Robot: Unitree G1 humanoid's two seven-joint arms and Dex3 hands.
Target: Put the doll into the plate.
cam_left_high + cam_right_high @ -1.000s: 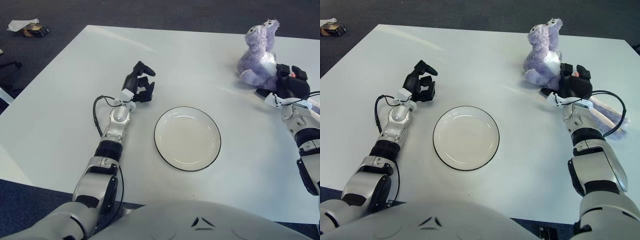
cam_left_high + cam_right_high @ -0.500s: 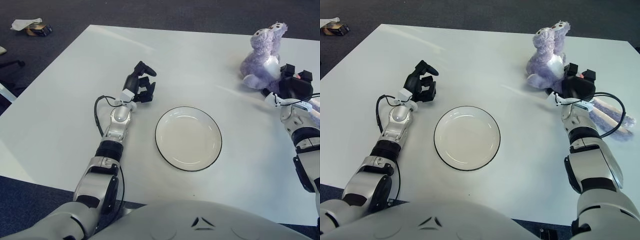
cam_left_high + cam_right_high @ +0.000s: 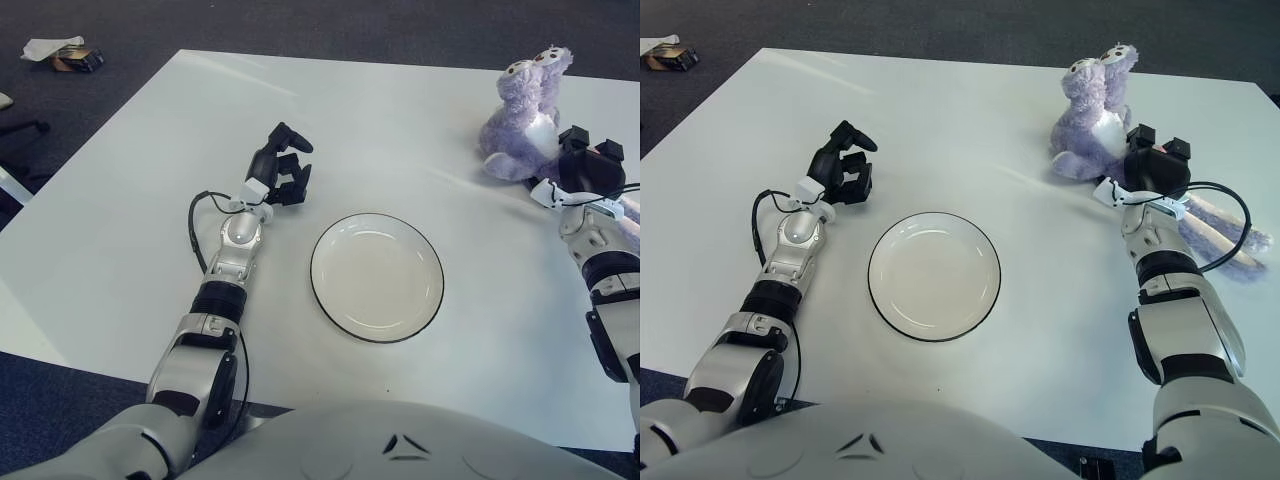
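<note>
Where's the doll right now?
The purple doll sits upright at the table's far right, right against the right hand and well up and right of the empty plate. The left hand shows left of the plate.

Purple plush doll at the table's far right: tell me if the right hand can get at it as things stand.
Probably yes. The right hand sits right beside the purple plush doll, apparently touching it, with nothing between them. Whether it grips yet is unclear.

Silver-grey jointed arms with black bands and looping black cables end in black three-fingered left hand (image 3: 281, 165) and right hand (image 3: 1155, 168).
</note>
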